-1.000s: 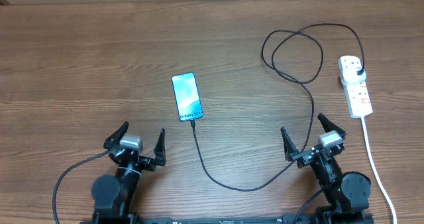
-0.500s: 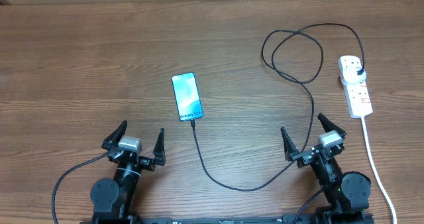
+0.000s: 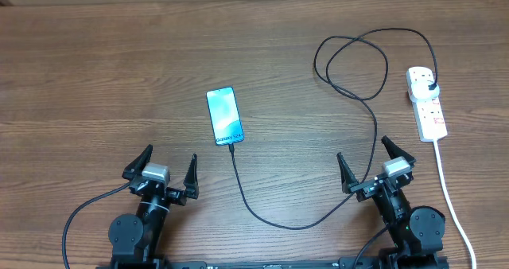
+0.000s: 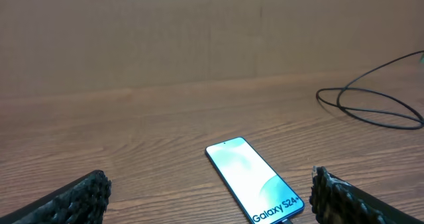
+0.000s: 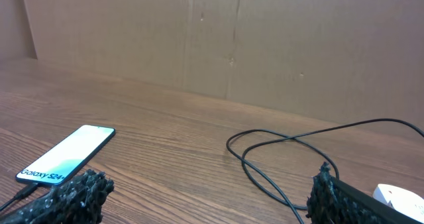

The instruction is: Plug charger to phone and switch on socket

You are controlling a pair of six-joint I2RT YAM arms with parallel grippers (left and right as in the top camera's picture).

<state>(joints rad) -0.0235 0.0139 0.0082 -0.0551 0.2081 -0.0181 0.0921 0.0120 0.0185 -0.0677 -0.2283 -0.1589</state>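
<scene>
- Left gripper (image 3: 171,154): jaws spread wide, nothing held, hovering near front edge of table (image 3: 79,78), short of the phone and to its left.
- Right gripper (image 3: 362,148): jaws equally wide, nothing gripped. From overhead, charger line passes through the gap between them; cannot tell whether touching.
- Phone (image 3: 225,116): flat on table, centre-left, screen lit light blue, "Galaxy S24+" lettering at near end.
- Charger (image 3: 374,134): connector tip at phone's near end, looks plugged in. Cable curves toward front, swings right, climbs past right gripper, loops at far right, other end seated in socket.
- Socket (image 3: 426,102): white strip at right side of table, well apart from phone. Red switches visible, on/off position too small to tell.
- White cord (image 3: 449,189): trails from socket toward front edge, beside right arm.
- Cardboard wall (image 4: 199,38): behind table in both wrist views.
</scene>
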